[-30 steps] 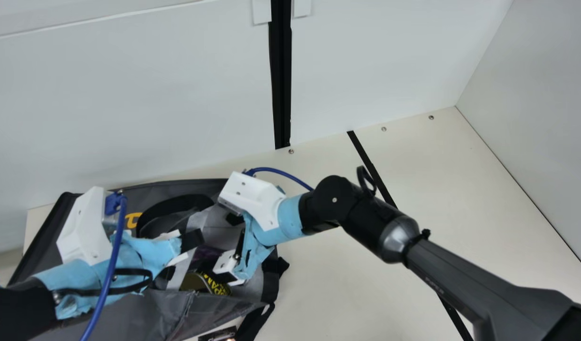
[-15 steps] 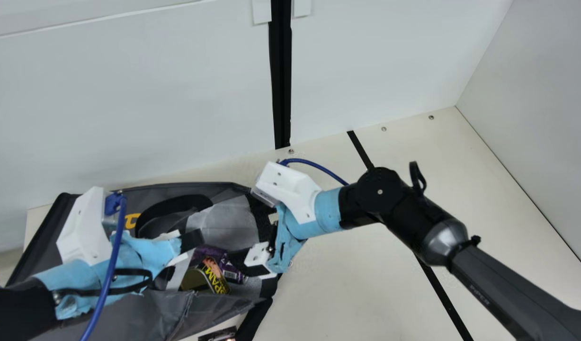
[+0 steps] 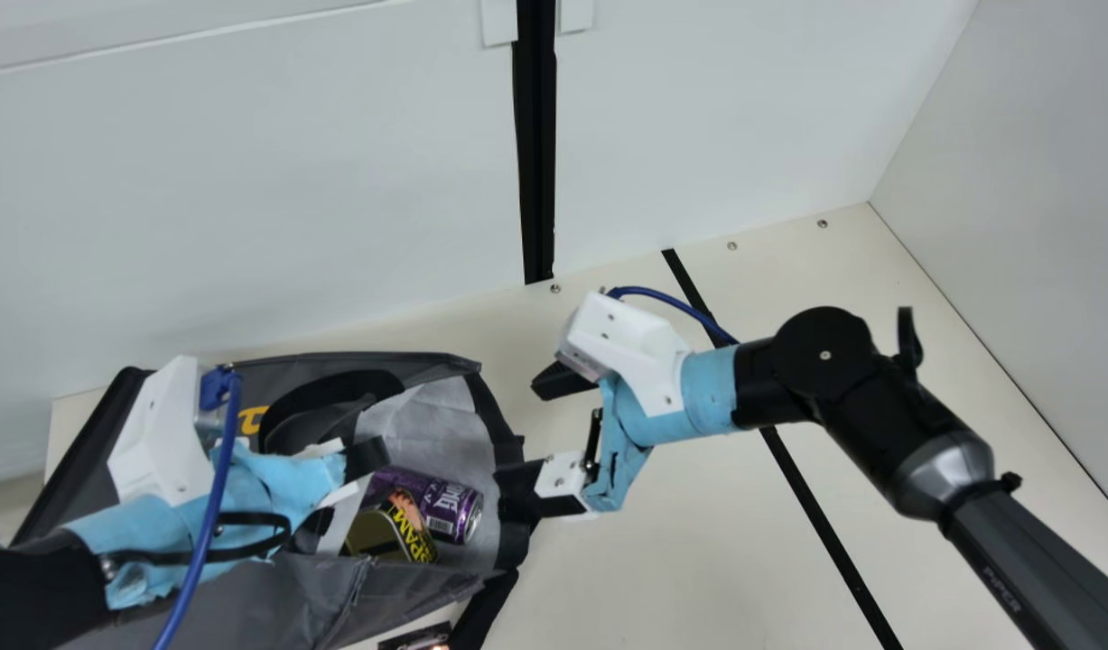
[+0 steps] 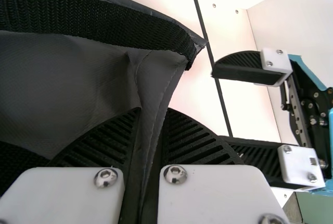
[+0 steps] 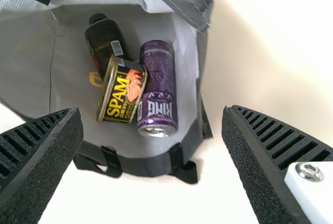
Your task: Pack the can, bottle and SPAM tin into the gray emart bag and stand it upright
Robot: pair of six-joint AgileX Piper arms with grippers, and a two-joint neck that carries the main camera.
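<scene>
The big gray emart bag (image 3: pixel 274 605) lies slumped across the worktop (image 3: pixel 680 560), its mouth opening toward the right arm, so from where I'm standing the upright part of the job looks not yet done. Of the two arms, the right gripper (image 3: pixel 516 433) is just outside that mouth, jaws spread apart with nothing between them; the left gripper (image 4: pixel 153 110) has its jaws closed on a fold of the bag's fabric near the opening. Inside, the packing itself looks complete: the dark bottle (image 5: pixel 105 39) lies deepest, the purple can (image 5: pixel 158 73) stretches toward the mouth, and the smallest, the SPAM tin (image 5: pixel 123 94), is tipped against the can, near the bottle. I'd call it all loaded, with only the standing-up left. That would likely mean taking hold of the rim on the right side too, then lifting gently so nothing rolls out.
</scene>
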